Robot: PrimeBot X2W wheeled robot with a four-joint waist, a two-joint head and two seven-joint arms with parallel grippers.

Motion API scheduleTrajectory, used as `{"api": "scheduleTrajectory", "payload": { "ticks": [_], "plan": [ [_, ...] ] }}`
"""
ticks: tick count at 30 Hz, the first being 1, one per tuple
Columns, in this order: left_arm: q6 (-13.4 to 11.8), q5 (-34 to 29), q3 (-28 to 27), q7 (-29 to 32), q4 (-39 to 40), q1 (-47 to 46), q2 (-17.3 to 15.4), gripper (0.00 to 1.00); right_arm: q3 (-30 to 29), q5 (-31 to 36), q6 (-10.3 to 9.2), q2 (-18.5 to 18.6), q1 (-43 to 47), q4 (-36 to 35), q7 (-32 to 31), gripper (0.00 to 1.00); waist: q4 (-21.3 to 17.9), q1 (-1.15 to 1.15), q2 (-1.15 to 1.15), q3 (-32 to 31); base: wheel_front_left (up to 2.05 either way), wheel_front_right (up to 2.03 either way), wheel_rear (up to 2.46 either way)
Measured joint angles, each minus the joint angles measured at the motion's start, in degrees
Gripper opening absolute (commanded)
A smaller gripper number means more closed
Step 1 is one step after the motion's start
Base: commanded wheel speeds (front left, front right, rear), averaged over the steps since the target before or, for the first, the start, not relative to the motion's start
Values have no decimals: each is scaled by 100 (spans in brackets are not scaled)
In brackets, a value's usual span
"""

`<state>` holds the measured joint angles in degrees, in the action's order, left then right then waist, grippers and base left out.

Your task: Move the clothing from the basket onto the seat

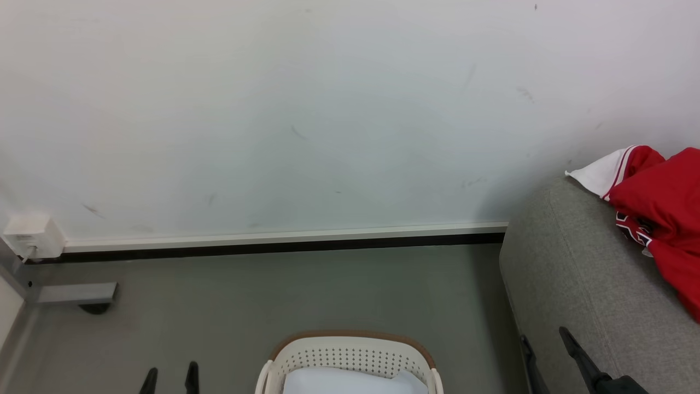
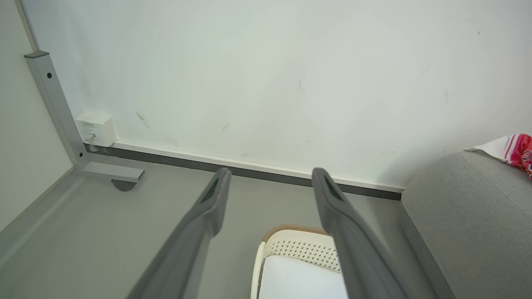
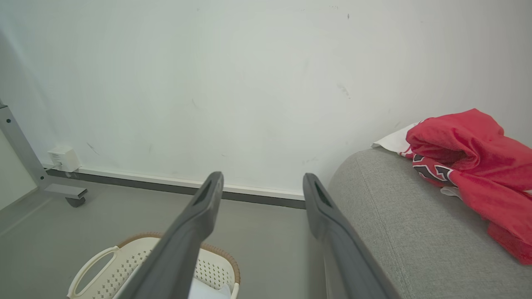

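A: What is nearest?

B: The left gripper (image 1: 170,377) at the lower left and the right gripper (image 1: 544,336) at the lower right. Each one has its two fingers well apart, and nothing is between them.

A: And between the two grippers?

B: The basket (image 1: 353,335) stands on the grey floor (image 1: 273,295). Inside it lies a white sheet (image 1: 350,382).

A: Where is the clothing?

B: The red clothing (image 1: 667,208) lies crumpled on top of the seat (image 1: 569,273), at the right, well apart from the basket. Its white-trimmed end points toward the pale wall (image 1: 328,109) behind.
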<state>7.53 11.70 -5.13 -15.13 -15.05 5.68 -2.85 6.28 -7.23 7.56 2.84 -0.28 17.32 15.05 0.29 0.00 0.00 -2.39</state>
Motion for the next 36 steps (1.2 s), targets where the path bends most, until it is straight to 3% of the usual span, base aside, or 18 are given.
{"api": "scheduleTrajectory", "payload": {
  "ticks": [1,2,10,36],
  "plan": [
    [0,0,0,0,0,0,0,100,9,-1,0,0,0,2,0,100,2,0,0,-4,0,0,0],
    [0,0,1,0,1,1,0,0,18,-2,0,0,0,4,0,0,3,0,0,-8,0,0,0],
    [1,56,29,35,-347,95,99,0,55,-35,0,-15,202,312,-57,0,5,0,0,-7,0,0,0],
    [1,2592,-9,709,-234,-227,96,0,-201,-2872,0,77,36,119,-600,0,-2,0,0,49,0,0,0]
  ]
}}
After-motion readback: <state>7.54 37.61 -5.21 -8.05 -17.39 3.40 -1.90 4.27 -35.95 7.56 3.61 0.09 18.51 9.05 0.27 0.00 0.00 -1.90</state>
